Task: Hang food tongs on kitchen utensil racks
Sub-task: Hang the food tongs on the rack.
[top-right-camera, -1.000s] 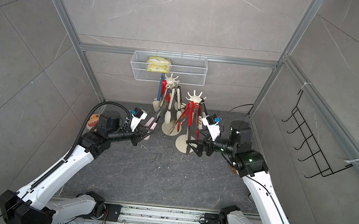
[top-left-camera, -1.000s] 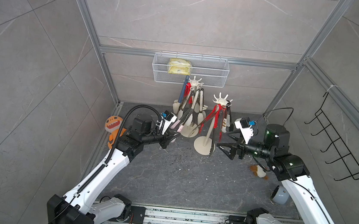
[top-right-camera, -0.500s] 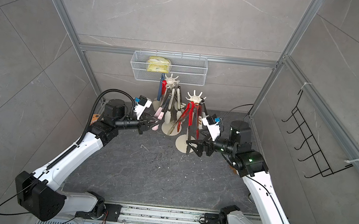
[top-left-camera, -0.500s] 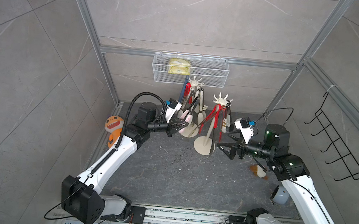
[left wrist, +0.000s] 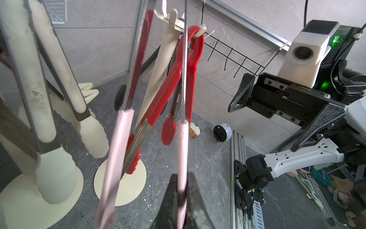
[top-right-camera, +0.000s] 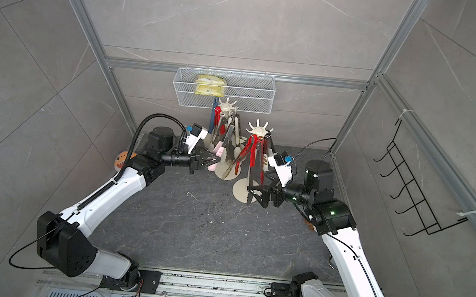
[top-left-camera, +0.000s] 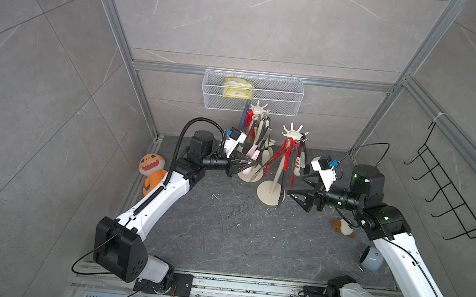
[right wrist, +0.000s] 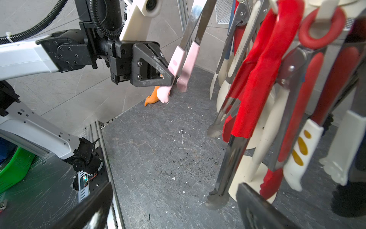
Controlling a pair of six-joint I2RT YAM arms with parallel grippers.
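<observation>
Fingers (top-left-camera: 303, 201) of the right gripper (top-left-camera: 294, 185) stand wide apart and empty, just right of the near rack (top-left-camera: 292, 132). The left gripper (right wrist: 172, 81) is clamped on one tip of the pink tongs (right wrist: 179, 57), beside the far rack (top-left-camera: 259, 108). Both of the two racks carry tongs. One mesh basket (top-left-camera: 282, 106), farthest back, holds one yellow packet (top-left-camera: 237, 89).

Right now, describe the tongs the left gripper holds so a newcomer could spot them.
Find the white mesh basket on the back wall; the cream rack stands below it. Beside it the left gripper is shut on one arm of steel tongs, the only pair with pink tips among red and cream neighbours.
</observation>
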